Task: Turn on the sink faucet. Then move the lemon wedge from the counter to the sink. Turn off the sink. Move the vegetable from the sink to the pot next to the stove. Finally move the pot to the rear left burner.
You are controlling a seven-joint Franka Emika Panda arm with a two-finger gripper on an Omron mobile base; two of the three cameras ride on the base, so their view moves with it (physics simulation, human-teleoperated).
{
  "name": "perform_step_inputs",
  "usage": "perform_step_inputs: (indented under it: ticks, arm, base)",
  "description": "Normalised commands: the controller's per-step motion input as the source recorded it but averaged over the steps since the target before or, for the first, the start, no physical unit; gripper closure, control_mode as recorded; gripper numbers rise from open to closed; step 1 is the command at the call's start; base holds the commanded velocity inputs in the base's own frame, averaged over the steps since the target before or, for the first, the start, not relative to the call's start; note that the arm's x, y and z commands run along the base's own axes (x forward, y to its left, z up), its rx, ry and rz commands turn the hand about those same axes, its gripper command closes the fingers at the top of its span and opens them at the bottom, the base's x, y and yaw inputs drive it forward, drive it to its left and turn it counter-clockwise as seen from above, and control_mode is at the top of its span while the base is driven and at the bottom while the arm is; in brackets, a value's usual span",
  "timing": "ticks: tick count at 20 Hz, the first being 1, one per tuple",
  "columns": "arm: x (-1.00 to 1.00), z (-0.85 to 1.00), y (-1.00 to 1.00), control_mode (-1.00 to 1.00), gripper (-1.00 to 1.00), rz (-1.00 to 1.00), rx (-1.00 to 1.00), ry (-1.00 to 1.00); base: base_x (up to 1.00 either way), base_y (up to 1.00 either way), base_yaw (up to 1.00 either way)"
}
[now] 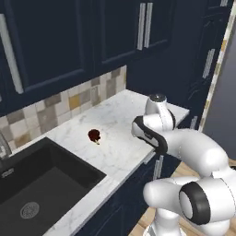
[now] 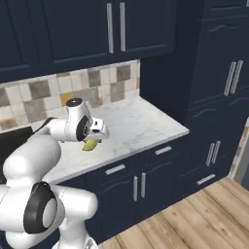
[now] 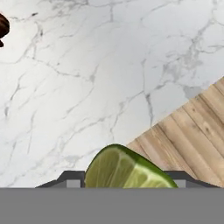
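My hand (image 2: 93, 140) was closed on the wedge (image 3: 127, 168), which sat between the two fingertips (image 3: 70, 180) right at the bottom of the hand view, its pale green cut face turned toward the camera. From the right base view I could see the yellow-green piece hanging just under the hand, clear of the counter (image 2: 141, 124) and near its front edge. I judged I had it lifted so it could be carried sideways without dragging over the marble.

Below the hand lay bare veined marble, and beyond the counter's edge the wooden floor (image 3: 192, 127) showed, so the hand was pointing down close to that front edge. The dark reddish-brown lump (image 1: 94, 135) rested on the counter well apart from the wedge, between the hand and the sink (image 1: 41, 184); it was not my concern, and I reckoned the path over it wanted only a little height.

The sink lay off to the left in the left base view, black and with its round drain (image 1: 29, 210) bare. A slim grey piece of the tap (image 1: 3, 146) stood at its back edge, but I could not tell from these views whether water was running. I took the step in hand to be the carry to the sink, with the drop not yet made.
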Motion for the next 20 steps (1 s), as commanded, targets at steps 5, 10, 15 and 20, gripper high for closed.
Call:
perform_step_inputs:
  ticks: [5, 10, 15, 20]
  arm:
    - [0.00, 0.00, 0.00, 1.00, 1.00, 0.00, 0.00, 0.00]
    - [0.00, 0.00, 0.00, 1.00, 1.00, 0.00, 0.00, 0.00]
    - [0.00, 0.00, 0.00, 1.00, 1.00, 0.00, 0.00, 0.00]
    - [0.00, 0.00, 0.00, 1.00, 1.00, 0.00, 0.00, 0.00]
  base:
    - [-0.04, -0.10, -0.51]
    - [0.00, -0.13, -0.52]
    - [0.00, -0.13, -0.52]
    - [0.00, -0.16, -0.52]
